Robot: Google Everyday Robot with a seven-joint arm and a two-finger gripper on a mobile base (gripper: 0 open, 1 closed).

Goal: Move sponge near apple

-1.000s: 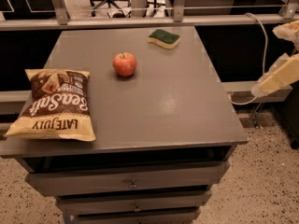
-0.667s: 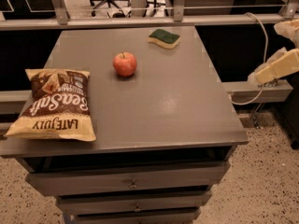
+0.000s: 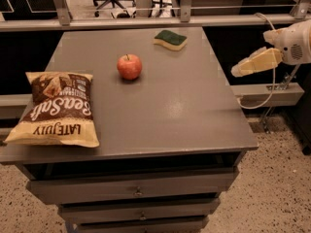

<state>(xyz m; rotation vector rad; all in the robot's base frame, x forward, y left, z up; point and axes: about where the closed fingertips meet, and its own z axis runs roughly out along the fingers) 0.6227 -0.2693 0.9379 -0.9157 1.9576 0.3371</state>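
Observation:
The sponge (image 3: 170,39) has a dark green top over pale yellow foam and lies flat near the far edge of the grey table (image 3: 184,110), right of centre. The red-orange apple (image 3: 129,66) stands upright on the table, to the left of the sponge and nearer to me, well apart from it. My gripper (image 3: 239,70) hangs in the air off the table's right edge, to the right of the sponge and nearer to me, pointing left toward the table. It holds nothing that I can see.
A brown and cream chip bag (image 3: 57,108) lies at the table's front left. Drawers (image 3: 138,191) sit under the tabletop. A metal rail (image 3: 146,21) runs behind the table. A cable (image 3: 265,98) hangs on the right.
My gripper has come down a little and moved left, closer to the table's right edge. The sponge, the apple and the chip bag have not moved.

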